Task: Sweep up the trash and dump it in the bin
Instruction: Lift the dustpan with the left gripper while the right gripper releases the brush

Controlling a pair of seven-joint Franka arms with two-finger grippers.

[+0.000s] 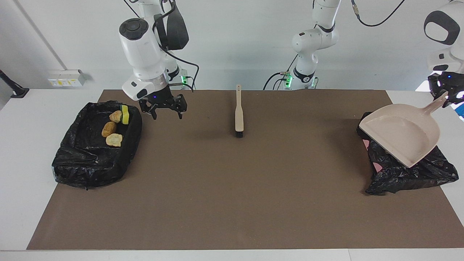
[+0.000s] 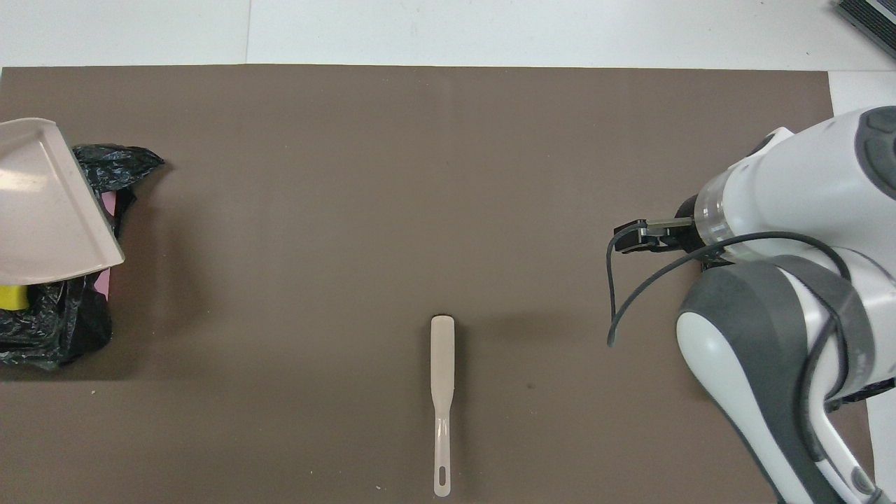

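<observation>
Brown mat (image 1: pixel 232 188) lies flat beneath the right gripper (image 1: pixel 165 110), covering most of the white table (image 1: pixel 21 145). Out from that gripper, toward the right arm's end, there's a white socket box (image 1: pixel 67 77) on the wall and a black stand foot (image 1: pixel 16 91) at the table's edge.

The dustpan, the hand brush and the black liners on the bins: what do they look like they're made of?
The dustpan looks like smooth moulded beige plastic, with a faint sheen on its tray. The hand brush seems to be the same beige plastic, with dark bristles, possibly synthetic. The bin liners look like thin black plastic film: crinkled, glossy folds.
</observation>
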